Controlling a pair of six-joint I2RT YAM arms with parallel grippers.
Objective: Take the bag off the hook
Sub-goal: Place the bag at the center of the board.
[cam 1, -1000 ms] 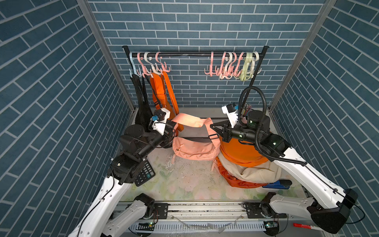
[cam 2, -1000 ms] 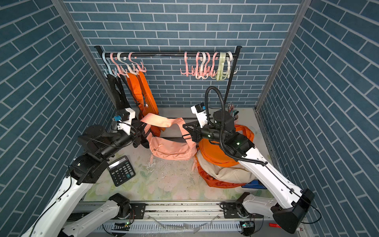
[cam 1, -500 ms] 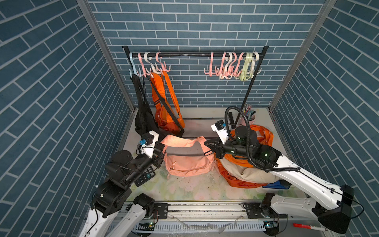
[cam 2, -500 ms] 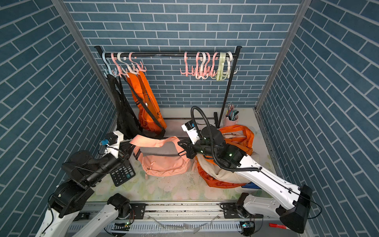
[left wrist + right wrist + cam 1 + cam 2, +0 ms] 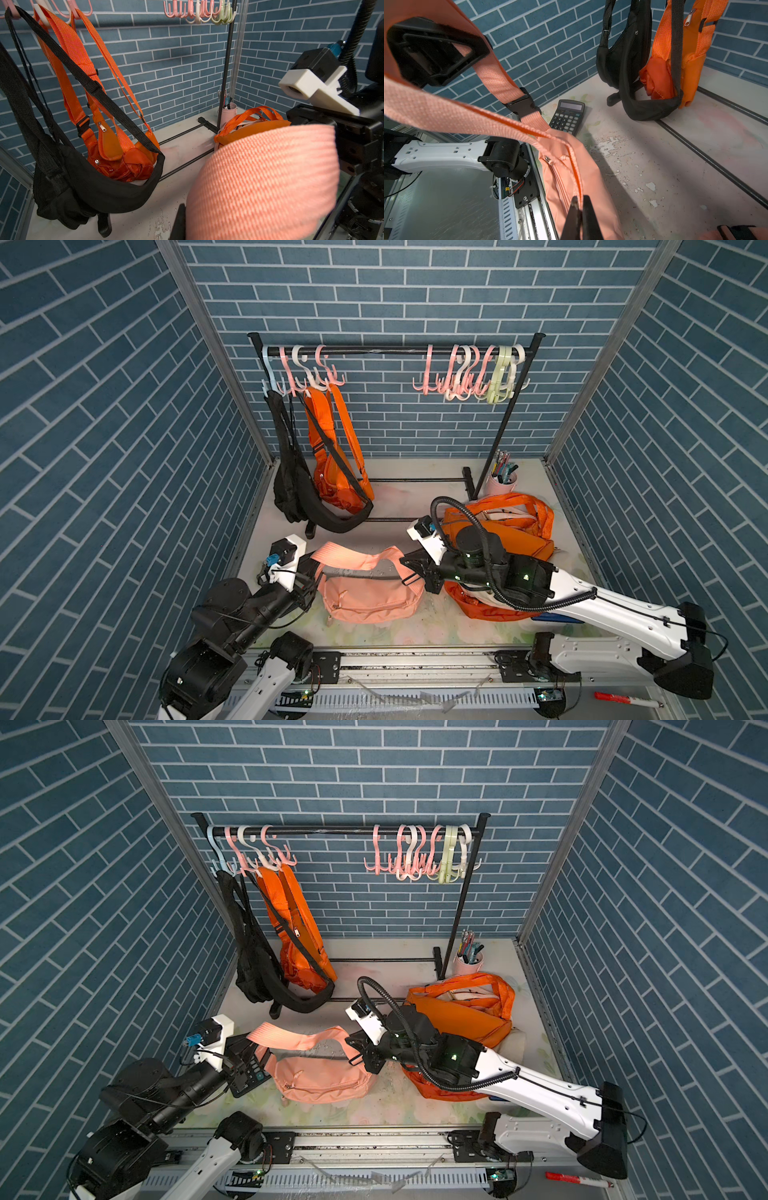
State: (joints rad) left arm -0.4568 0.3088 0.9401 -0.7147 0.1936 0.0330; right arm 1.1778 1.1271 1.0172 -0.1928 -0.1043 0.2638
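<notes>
In both top views we see the salmon-pink fabric waist bag (image 5: 370, 597) (image 5: 320, 1073) off the hooks, low at the tabletop's (image 5: 395, 506) front edge, left of the middle; we cannot tell whether it rests on the tabletop. Its wide woven strap (image 5: 353, 558) arches between the arms. The left gripper (image 5: 311, 570) (image 5: 249, 1048) is clamped on one end, the right gripper (image 5: 409, 572) (image 5: 358, 1052) on the other. The black metal rack (image 5: 374, 350) stands at the back edge. A black sling bag (image 5: 291, 489) and an orange sling bag (image 5: 332, 477) hang from plastic hooks (image 5: 307, 373) at the back left corner. A crumpled orange tote (image 5: 498, 531) lies by the right edge. In the left wrist view the strap (image 5: 259, 176) fills the lower right and the fingers (image 5: 179, 218) are mostly hidden. In the right wrist view the right gripper (image 5: 580, 204) is pinched together on the strap's edge at the bag (image 5: 581, 176). The left gripper (image 5: 431, 52) grips the strap beyond, and a black calculator (image 5: 568, 116) lies flat near the tabletop's left edge.
</notes>
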